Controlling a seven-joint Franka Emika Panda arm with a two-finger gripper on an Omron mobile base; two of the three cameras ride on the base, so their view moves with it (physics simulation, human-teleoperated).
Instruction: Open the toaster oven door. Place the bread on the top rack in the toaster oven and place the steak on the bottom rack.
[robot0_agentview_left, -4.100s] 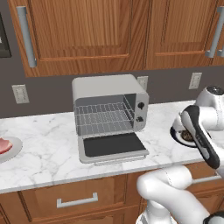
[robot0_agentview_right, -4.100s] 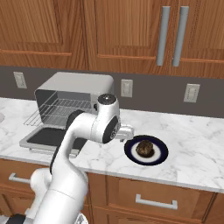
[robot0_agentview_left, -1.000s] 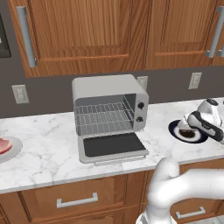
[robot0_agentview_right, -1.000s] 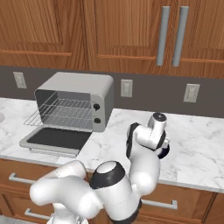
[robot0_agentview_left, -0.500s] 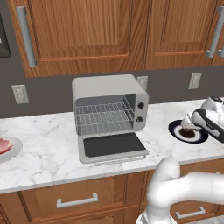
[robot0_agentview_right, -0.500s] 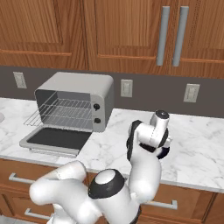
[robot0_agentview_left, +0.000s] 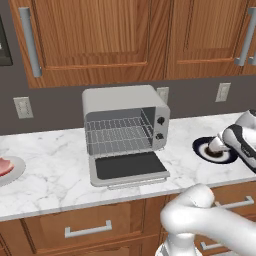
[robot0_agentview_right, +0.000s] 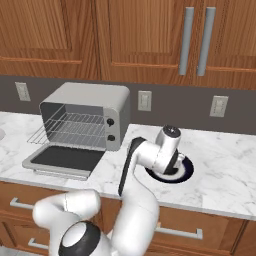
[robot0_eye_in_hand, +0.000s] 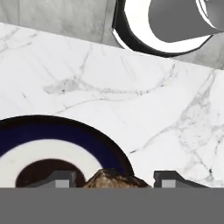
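The toaster oven door (robot0_agentview_left: 129, 168) lies folded down flat on the marble desk (robot0_agentview_left: 55, 172), as it did four seconds ago, so the first step is done and the toaster oven (robot0_agentview_left: 125, 120) stands open with its two wire grids bare: the top rack (robot0_agentview_left: 117, 127) and the bottom rack (robot0_agentview_left: 120, 145) carry nothing yet. What has changed is the arm. Four seconds ago the hand was up beside the dark-rimmed plate (robot0_agentview_right: 186, 170); over the last second it has dropped lower onto the plate, and now the claw (robot0_eye_in_hand: 113, 180) sits right down at the bread (robot0_eye_in_hand: 114, 178). In the hand view the two finger tips stand on either side of the brown crusty lump, one tip (robot0_eye_in_hand: 61, 179) to its left and one to its right, with the bread between them. The lower edge of that view cuts the tips off, so I cannot tell for certain whether they have begun to close. The bread is off the middle of its plate, to the right of the oven, near it. The steak (robot0_agentview_left: 4, 166) lies on a pale plate (robot0_agentview_left: 15, 172) at the far left of the desk, well apart from the arm. My judgement: the arm is at the grasping of the bread, whether or not the grip is already made; lifting and carrying follow it, then the upper grid.
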